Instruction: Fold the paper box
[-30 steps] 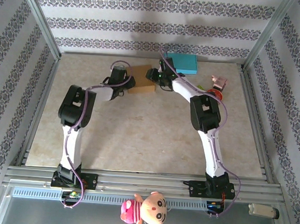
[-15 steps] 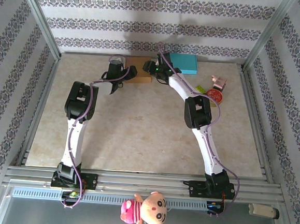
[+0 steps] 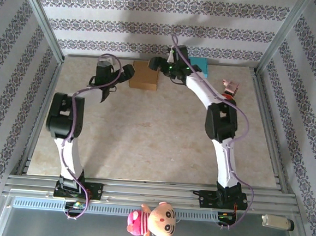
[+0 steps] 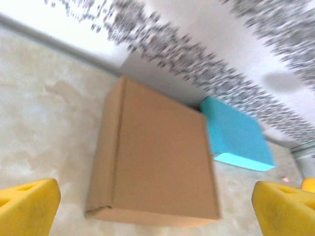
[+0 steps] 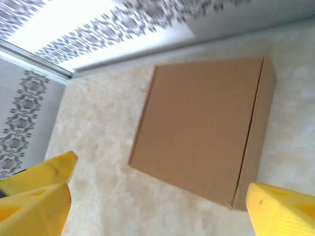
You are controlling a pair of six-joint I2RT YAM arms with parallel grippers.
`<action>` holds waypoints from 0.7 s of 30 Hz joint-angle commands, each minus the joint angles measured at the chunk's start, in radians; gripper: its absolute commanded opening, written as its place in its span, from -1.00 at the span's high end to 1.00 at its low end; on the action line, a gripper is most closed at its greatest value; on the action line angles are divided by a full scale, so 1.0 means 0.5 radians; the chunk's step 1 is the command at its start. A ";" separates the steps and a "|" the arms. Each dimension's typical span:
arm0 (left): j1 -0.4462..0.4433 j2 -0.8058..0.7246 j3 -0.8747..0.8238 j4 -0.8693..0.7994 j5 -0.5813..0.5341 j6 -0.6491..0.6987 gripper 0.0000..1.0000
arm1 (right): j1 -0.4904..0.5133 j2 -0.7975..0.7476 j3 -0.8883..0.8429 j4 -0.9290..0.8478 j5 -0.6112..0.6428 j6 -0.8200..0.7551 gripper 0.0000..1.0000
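Cell with patterned walls [image 3: 154, 27]
Grey ornament stripes run across the white wallpaper; a beige marbled table [image 3: 145, 144] sits inside a metal frame [image 3: 152, 193].

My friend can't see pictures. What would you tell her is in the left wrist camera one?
A closed brown cardboard box lies flat on the pale table, with a light blue box just behind it near the patterned wall. The left gripper is open, its yellow fingertips in the bottom corners, touching nothing.

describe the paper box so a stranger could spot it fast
Go to the far edge of the table, by the patterned wall. The box lies flat there, left of a teal box. It alone is plain brown cardboard.
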 commanded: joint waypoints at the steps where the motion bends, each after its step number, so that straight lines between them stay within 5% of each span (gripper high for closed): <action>1: -0.001 -0.379 -0.252 -0.004 0.026 0.111 -0.99 | -0.053 -0.488 -0.366 0.079 0.060 -0.267 -0.84; 6: -0.038 -1.108 -0.771 -0.374 -0.221 0.349 -0.99 | -0.106 -1.295 -1.323 0.181 0.457 -0.635 -0.86; 12: -0.123 -1.911 -1.324 -0.596 -0.928 0.779 -0.99 | -0.231 -2.060 -2.353 0.477 0.996 -0.725 -0.96; 14: -0.124 -2.042 -1.500 -0.462 -1.089 0.944 -0.99 | -0.305 -2.157 -2.633 0.716 1.191 -0.710 -0.96; 17: -0.118 -2.087 -1.716 -0.217 -1.205 1.259 -0.99 | -0.507 -2.111 -2.878 1.021 1.159 -0.699 -0.96; 21: -0.049 -1.939 -1.895 0.108 -1.268 1.381 -0.99 | -0.674 -1.762 -2.824 1.183 1.182 -0.856 -0.96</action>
